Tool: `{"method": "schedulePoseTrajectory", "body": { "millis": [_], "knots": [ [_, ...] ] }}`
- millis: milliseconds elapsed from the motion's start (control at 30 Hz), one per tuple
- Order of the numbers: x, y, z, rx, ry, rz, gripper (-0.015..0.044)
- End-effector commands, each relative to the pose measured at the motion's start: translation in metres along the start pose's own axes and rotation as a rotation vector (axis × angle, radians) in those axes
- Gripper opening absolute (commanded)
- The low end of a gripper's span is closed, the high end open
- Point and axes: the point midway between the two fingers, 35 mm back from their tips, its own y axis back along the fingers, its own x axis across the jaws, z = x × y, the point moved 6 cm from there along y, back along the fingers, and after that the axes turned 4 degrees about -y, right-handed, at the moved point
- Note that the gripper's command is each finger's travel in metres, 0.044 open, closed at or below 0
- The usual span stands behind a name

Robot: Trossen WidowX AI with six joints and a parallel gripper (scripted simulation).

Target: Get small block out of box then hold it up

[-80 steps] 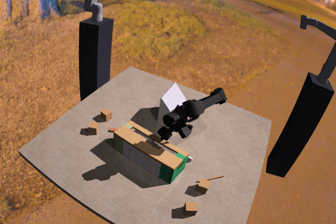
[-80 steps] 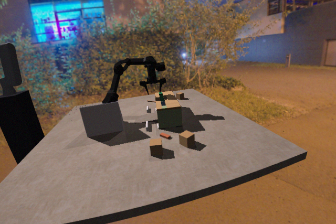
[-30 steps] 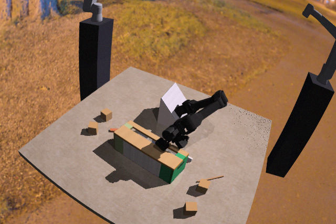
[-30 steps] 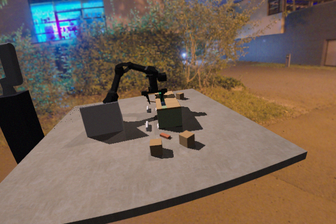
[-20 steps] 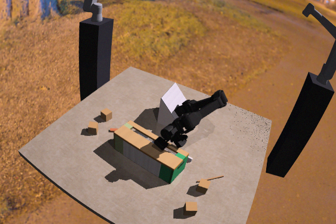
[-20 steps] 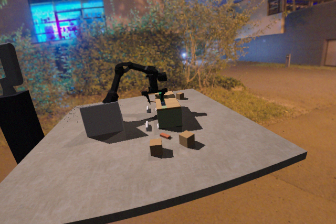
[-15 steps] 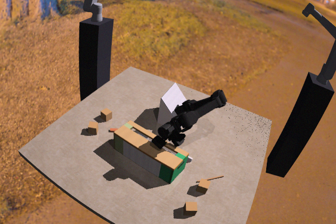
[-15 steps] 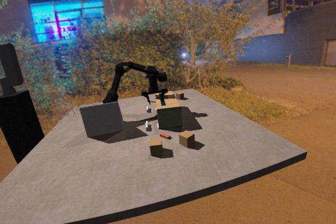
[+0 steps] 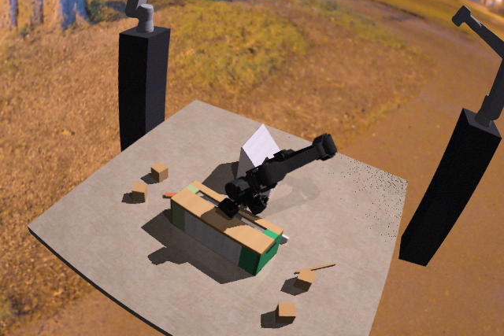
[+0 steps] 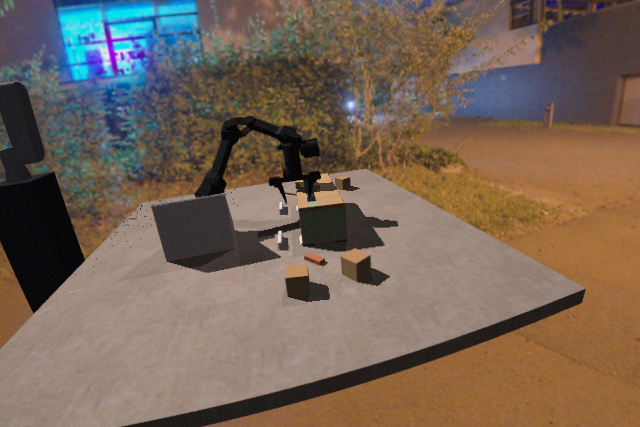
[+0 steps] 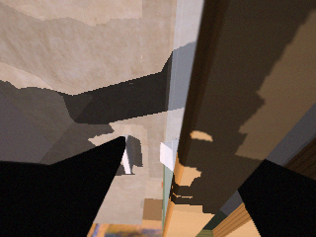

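The box (image 9: 212, 213) (image 10: 323, 224) has a tan wooden top with a long slot and green ends, one bright and one dark. Its clear pane (image 11: 184, 74) shows along the arm-facing side in the wrist view. My gripper (image 9: 242, 207) (image 10: 298, 200) (image 11: 173, 144) is open and empty, pointing down astride the box's arm-side edge. One finger hangs outside the clear pane; the other is at the top slot, its tip partly hidden in the exterior view. I cannot make out the small block on the shelf in any view.
A grey slanted panel (image 9: 260, 147) (image 10: 193, 228) stands on the arm side. Small white pieces (image 10: 280, 239) (image 11: 128, 160) stand by the clear pane. Several wooden cubes, an orange-red piece (image 9: 169, 194) (image 10: 314, 258) and a thin stick (image 9: 321, 267) lie beyond the box's ends.
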Motion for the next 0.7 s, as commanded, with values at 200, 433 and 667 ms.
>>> {"method": "schedulePoseTrajectory", "body": {
  "millis": [200,433,667],
  "knots": [
    [0.000,-0.013,-0.028,0.006,0.001,0.012,0.0400],
    [-0.001,-0.019,-0.045,0.007,0.000,0.012,0.0400],
    [-0.002,-0.026,-0.063,0.008,0.000,0.012,0.0400]
  ]
}}
